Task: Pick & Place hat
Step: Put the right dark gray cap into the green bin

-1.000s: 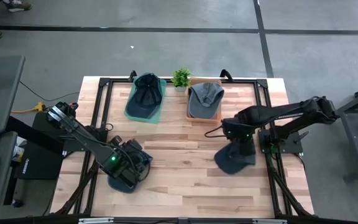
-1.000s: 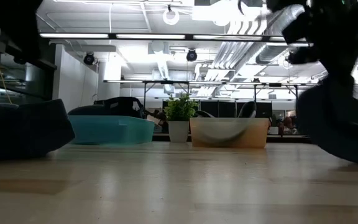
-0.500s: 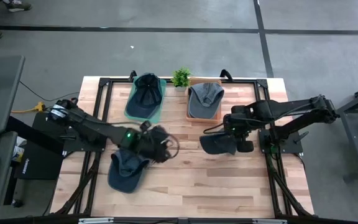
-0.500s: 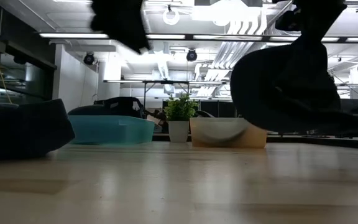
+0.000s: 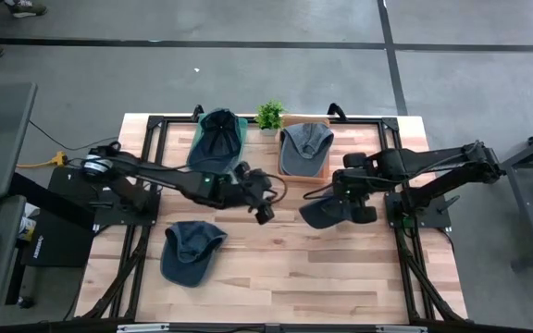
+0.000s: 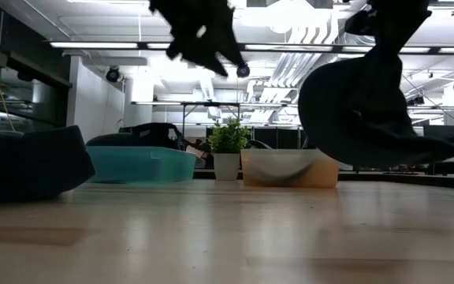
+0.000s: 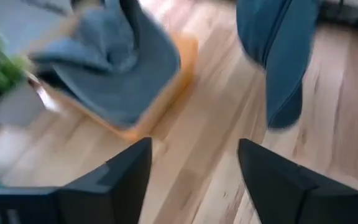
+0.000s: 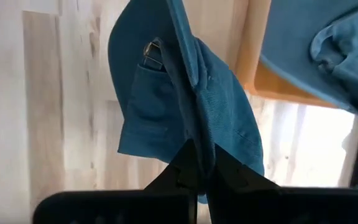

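Observation:
A blue cap [image 5: 325, 212] hangs under my right gripper [image 5: 348, 202], which is shut on it right of the table's middle; the low view shows the cap [image 6: 365, 110] clear of the tabletop. My left gripper [image 5: 265, 209] hovers open over the table's middle, holding nothing; its fingers [image 7: 120, 171] stand wide apart. A second dark blue cap [image 5: 191, 251] lies crown up at the near left. At the far edge, a teal tray [image 5: 233, 170] holds a dark cap and an orange tray [image 5: 290, 173] holds a grey cap [image 7: 114, 74]. My right gripper pinches a raised fold of the cap's crown cloth [image 8: 197, 140] between its two fingers; how many layers, I cannot tell. The fingers come from above, pointing down. The cap hangs slack below them, its strap buckle [image 8: 152, 50] at the far end, lifted clear of the table.
A small potted plant [image 5: 268, 116] stands between the two trays at the far edge. A black frame rail [image 5: 146, 157] runs along the table's sides. Bare wood [image 5: 285, 268] lies across the near middle.
My left gripper has left the dark cap at the near left, which stays on the table, and has swung up and toward the table's middle and far edge. My right gripper has risen, lifting the blue cap off the table until it hangs clear.

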`<state>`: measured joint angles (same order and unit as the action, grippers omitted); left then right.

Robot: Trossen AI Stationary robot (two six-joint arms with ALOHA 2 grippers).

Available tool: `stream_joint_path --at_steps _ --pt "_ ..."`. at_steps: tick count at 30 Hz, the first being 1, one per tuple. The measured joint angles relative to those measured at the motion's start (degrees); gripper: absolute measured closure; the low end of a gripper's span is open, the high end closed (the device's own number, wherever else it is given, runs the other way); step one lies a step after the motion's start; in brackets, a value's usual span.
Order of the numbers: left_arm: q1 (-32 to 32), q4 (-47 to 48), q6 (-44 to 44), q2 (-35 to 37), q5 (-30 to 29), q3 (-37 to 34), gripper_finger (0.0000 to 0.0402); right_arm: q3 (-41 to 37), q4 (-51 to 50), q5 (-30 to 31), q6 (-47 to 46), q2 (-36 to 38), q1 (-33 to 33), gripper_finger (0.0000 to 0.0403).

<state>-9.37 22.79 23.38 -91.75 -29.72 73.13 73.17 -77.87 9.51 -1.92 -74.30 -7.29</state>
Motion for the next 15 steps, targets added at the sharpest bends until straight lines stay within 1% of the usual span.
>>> stream_joint_path --at_steps 2,5,7,9,11,13,15 --pt "0.81 -0.25 0.38 -0.96 2.51 -0.3 0.0145 0.0 1.14 0.27 0.77 0.0 0.0 0.0401" --pt "2.23 -5.69 0.43 -3.76 6.2 0.21 0.0124 0.47 2.26 0.71 1.25 -0.02 0.0 0.0401" --pt "2.85 -5.69 0.42 -4.74 9.32 -0.32 0.012 1.1 2.37 1.49 1.88 -0.02 0.0 0.0401" --pt "3.73 -10.93 0.01 -6.45 12.81 0.04 0.012 1.87 2.32 2.57 1.97 0.0 0.0 0.0401" --pt "4.38 -13.19 -0.47 -7.64 15.33 0.04 0.0121 2.65 2.34 3.28 2.02 0.0 0.0 0.0401" --pt "4.83 -13.7 -0.58 -7.95 17.09 -0.23 0.0121 3.17 2.36 3.64 2.31 0.0 0.0 0.0401" --pt "5.29 -17.59 -0.63 -9.03 17.48 0.12 0.0122 3.34 2.3 4.09 2.42 0.0 0.02 0.0401"
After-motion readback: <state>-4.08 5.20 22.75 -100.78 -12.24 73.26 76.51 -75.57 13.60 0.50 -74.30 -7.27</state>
